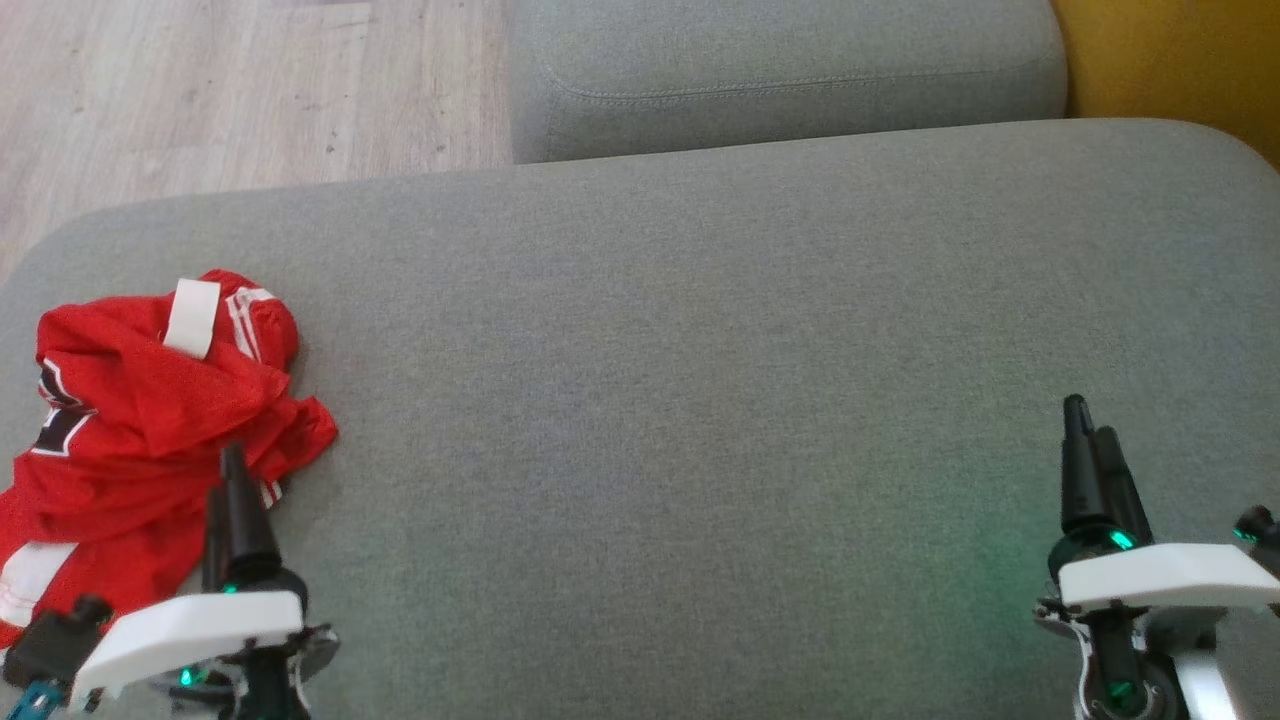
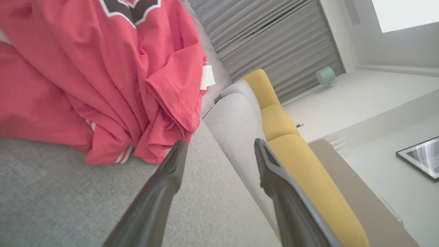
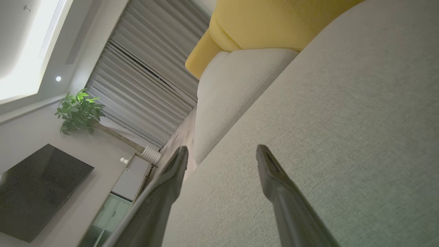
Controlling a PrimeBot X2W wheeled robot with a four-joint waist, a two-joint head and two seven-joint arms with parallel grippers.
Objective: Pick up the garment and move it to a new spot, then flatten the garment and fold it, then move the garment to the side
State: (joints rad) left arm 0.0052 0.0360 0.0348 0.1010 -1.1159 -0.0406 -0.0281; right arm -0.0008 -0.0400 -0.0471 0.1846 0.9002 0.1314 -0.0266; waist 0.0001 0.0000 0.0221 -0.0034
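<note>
Garment lies on the sofa's left end, left pincer at its near edge, right pincer well apart rightward.

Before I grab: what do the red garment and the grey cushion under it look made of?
Red garment: thin limp knit, maybe polyester jersey, matte; soft crumpled folds, stitched hem. Grey cushion: woven upholstery cloth, matte; fine flecked weave shows.

Red garment with white bands, thin white stripes and a black mark edged in white. Plain grey woven sofa. Pale wood-grain floor. Mustard yellow cushion. Grey curtain in vertical pleats. Green leafy plant. Black screen. White wall. Left gripper and right gripper: black fingers, white covers, small green lights.
</note>
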